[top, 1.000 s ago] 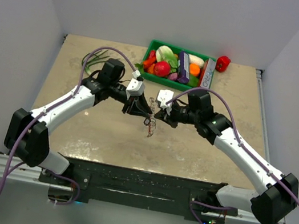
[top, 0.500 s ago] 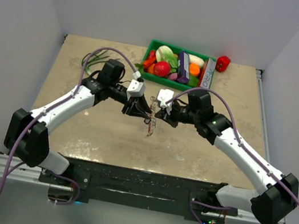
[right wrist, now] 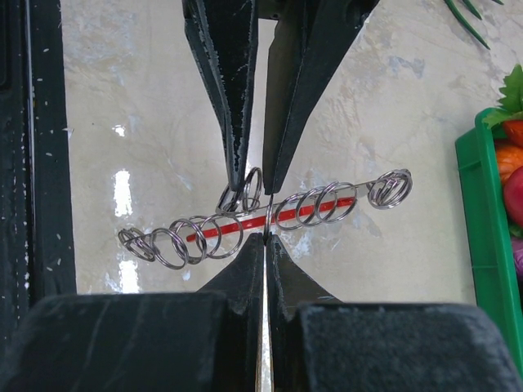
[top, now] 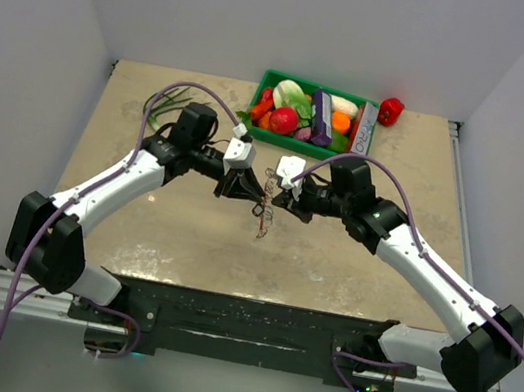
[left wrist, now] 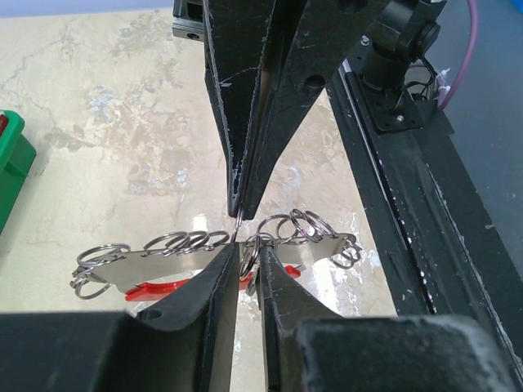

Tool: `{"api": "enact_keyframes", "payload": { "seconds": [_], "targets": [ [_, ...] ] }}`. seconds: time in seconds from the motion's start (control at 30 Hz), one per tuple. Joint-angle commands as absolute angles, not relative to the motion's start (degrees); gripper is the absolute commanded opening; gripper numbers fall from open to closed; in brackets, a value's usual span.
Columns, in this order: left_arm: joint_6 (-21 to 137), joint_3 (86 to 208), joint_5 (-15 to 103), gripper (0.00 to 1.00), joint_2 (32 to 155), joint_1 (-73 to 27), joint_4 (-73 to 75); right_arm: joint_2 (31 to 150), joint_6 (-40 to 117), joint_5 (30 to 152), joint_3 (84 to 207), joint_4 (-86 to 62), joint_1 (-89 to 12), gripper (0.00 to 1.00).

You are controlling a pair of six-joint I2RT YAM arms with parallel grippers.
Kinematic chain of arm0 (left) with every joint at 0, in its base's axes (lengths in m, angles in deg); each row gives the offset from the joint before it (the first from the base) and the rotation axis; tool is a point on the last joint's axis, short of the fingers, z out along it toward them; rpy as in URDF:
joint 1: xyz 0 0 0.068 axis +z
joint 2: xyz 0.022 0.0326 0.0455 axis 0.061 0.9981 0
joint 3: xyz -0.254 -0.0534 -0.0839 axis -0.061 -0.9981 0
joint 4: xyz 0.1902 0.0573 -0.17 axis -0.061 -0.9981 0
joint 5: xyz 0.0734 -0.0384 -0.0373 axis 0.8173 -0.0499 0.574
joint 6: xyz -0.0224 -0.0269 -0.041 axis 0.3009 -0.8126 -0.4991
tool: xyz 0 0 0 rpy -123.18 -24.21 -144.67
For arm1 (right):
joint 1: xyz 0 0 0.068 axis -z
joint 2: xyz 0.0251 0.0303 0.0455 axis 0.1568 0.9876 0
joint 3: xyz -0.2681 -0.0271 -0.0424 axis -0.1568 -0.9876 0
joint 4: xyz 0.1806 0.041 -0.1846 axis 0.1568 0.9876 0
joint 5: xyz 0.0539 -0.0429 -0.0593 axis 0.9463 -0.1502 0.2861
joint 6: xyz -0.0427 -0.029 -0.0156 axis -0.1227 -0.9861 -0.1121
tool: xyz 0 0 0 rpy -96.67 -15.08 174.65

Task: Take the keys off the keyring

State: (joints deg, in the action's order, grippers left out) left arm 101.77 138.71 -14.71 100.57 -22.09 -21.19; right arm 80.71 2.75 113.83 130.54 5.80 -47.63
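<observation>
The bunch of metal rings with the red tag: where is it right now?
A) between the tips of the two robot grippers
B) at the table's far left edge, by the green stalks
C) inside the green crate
A: in the right wrist view the left gripper and the right gripper point tip to tip with the keyring between them, outside the green crate.

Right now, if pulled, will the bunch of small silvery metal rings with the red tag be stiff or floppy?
Probably stiff: the bunch of small silvery metal rings sits along a straight metal strip, each ring tilted differently. Likely light, being thin wire. It may slip: the right gripper pinches one thin ring.
</observation>
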Motion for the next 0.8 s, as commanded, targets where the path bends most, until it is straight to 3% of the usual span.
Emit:
{"api": "enact_keyframes", "payload": {
  "seconds": [0.0,0.13,0.6,0.7,0.77],
  "targets": [
    [100.5,138.9,-14.9,0.17,99.6,-22.3,-18.2,78.8,3.0,114.3,131.3,2.6,-48.0,0.0],
    [100.5,138.8,-14.8,0.0,99.7,-22.4,-18.1,78.8,3.0,114.3,131.3,2.7,-48.0,0.0],
    [96.4,136.9,-27.0,0.0,101.2,-22.6,-12.7,79.2,4.8,115.5,131.0,1.6,-46.9,0.0],
    [96.4,136.9,-29.2,0.0,101.7,-22.5,-12.7,79.3,5.3,115.7,131.2,1.5,-46.7,0.09],
    [96.4,136.8,-30.8,0.0,102.0,-22.5,-12.5,79.4,5.3,115.5,131.3,1.6,-46.7,0.22]
  ]
}}
